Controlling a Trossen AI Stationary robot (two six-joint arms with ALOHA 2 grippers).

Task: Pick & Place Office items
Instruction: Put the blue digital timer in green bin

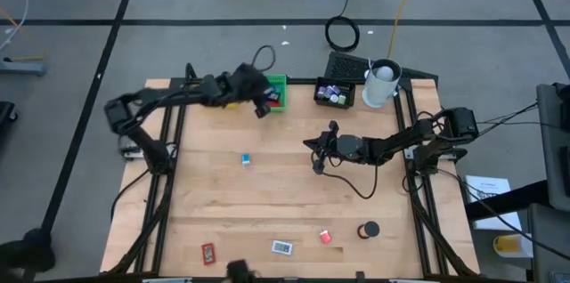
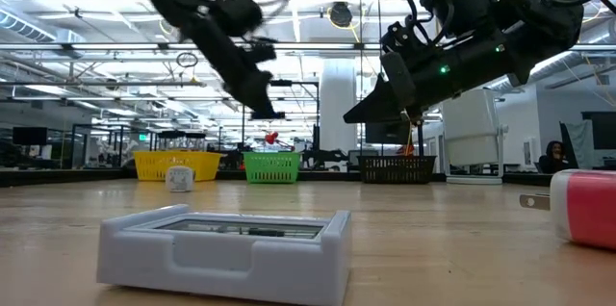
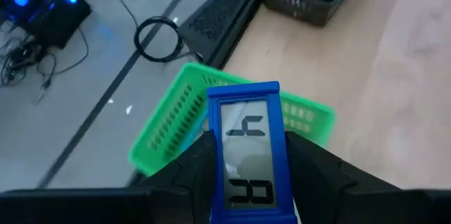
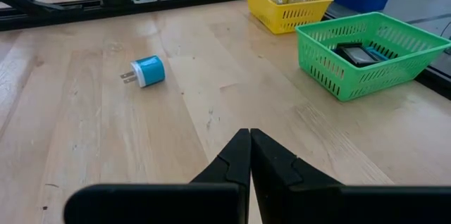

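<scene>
A blue flat rectangular piece with a grey display point(image 3: 248, 155) is clamped between the left gripper's point(image 3: 246, 182) dark fingers, held above the green slotted plastic tray point(image 3: 176, 122) at the table's far edge. The right gripper point(image 4: 249, 155) hovers over mid-table, fingers pressed together and holding nothing. A small blue round plug point(image 4: 144, 71) lies apart on the wood; the tray seems to hold dark flat pieces point(image 4: 359, 53).

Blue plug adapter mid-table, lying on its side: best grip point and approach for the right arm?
Grip the blue plug adapter across its round blue body, coming straight down from above. It lies on its side on the bare table with its prongs sticking out one end, so keep the jaws off those and span the body's width. The right gripper is shut and needs opening first.
</scene>
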